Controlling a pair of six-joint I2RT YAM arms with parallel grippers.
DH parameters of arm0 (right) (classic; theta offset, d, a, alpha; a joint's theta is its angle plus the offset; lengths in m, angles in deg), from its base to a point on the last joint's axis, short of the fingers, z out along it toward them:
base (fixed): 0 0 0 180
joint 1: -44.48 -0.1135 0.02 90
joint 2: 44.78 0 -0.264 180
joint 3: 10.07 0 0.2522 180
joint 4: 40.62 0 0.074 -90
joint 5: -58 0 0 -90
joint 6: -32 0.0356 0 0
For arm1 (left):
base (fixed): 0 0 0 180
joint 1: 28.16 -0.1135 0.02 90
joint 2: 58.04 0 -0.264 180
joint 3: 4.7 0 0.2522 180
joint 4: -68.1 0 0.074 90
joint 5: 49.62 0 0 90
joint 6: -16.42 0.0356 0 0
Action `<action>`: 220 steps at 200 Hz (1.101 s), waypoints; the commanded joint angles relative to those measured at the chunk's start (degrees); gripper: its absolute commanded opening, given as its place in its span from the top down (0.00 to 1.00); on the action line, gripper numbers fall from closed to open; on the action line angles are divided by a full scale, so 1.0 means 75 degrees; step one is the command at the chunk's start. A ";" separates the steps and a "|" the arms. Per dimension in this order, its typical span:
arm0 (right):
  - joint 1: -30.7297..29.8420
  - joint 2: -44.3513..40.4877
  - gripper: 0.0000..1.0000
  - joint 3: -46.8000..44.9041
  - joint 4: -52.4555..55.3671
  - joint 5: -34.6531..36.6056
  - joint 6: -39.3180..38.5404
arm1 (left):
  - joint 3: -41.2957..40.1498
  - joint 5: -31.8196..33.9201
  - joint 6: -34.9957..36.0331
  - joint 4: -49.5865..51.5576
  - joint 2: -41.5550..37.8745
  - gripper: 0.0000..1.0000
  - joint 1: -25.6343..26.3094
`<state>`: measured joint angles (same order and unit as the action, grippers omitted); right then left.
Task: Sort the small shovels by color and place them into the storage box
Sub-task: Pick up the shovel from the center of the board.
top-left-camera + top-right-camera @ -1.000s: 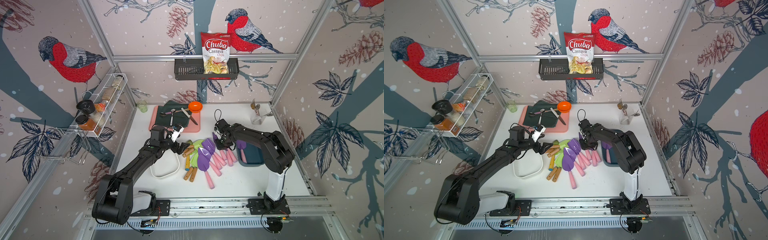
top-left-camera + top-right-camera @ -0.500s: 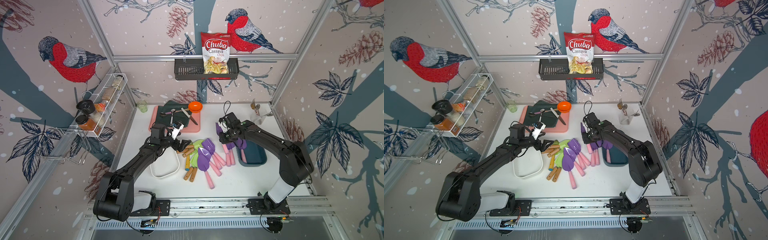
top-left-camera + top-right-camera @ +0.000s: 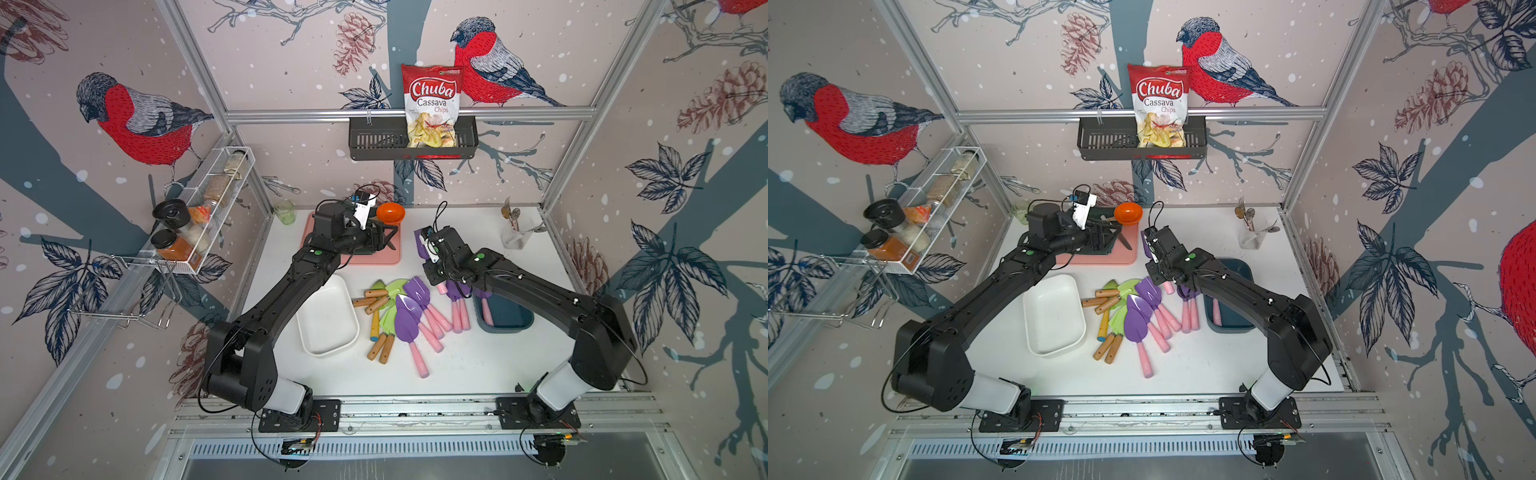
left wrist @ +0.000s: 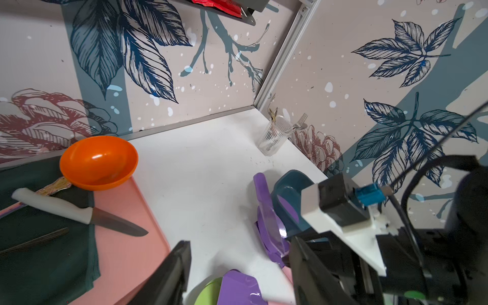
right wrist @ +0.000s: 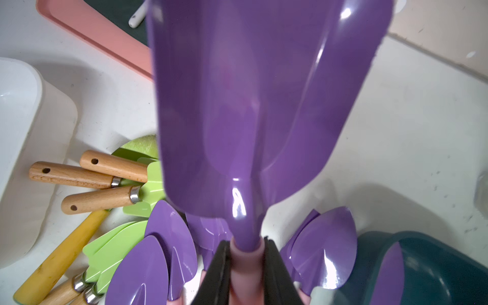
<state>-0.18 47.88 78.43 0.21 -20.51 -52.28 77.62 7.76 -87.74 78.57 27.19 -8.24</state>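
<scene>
My right gripper [image 5: 245, 264] is shut on the pink handle of a purple shovel [image 5: 250, 105], held up off the table with its blade [image 3: 419, 243] pointing at the back wall. Below lies the pile of small shovels: green blades with wooden handles [image 3: 380, 299], one with a yellow handle [image 5: 60, 256], and purple ones with pink handles [image 3: 409, 316]. One purple shovel [image 3: 485, 305] lies in the teal storage box [image 3: 509, 318]. The white storage box [image 3: 328, 320] holds nothing. My left gripper [image 4: 237, 272] hangs open over the pink tray's near edge, nothing between its fingers.
At the back left a pink tray [image 3: 374, 257] carries a dark cloth, a knife [image 4: 79, 211] and an orange bowl [image 3: 390, 212]. A glass with cutlery [image 3: 513, 232] stands in the back right corner. A small green cup [image 3: 284, 210] sits at the back left.
My left gripper has pulled back from the pile toward the pink tray and its jaws have narrowed. My right gripper has lifted the purple shovel off the pile.
</scene>
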 commanded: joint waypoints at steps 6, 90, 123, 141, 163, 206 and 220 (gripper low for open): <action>-0.0146 0.0020 0.91 0.0175 -0.0447 0.0830 -0.0311 | 0.0349 0.0296 -0.0416 0.0390 0.0209 0.37 0.0252; -0.0766 -0.0064 0.91 0.0388 -0.0735 0.1363 -0.0432 | 0.0723 0.0174 -0.0829 0.0354 0.0676 0.39 0.0633; -0.0922 -0.0189 0.90 0.0340 -0.0889 0.1442 -0.0423 | 0.0767 0.0176 -0.1016 0.0245 0.0718 0.51 0.0713; -0.0941 -0.0246 0.90 0.0313 -0.0937 0.1469 -0.0402 | 0.0773 0.0093 -0.1235 0.0142 0.0706 0.61 0.0730; -0.0944 -0.0253 0.89 0.0300 -0.1075 0.1451 -0.0410 | 0.0699 -0.0162 -0.1619 -0.0137 0.0676 0.77 0.0730; -0.0914 -0.0315 0.81 0.0336 -0.1093 0.1256 -0.0458 | 0.0705 -0.0236 -0.1823 -0.0267 0.0612 1.00 0.0730; -0.0795 -0.0450 0.67 0.0304 -0.0977 0.0871 -0.0389 | 0.0704 -0.0197 -0.1825 -0.0241 0.0601 1.00 0.0719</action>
<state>-7.16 45.98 80.77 -5.78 -9.65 -55.06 82.86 9.29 -100.68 80.47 32.32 -2.93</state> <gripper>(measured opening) 0.228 0.106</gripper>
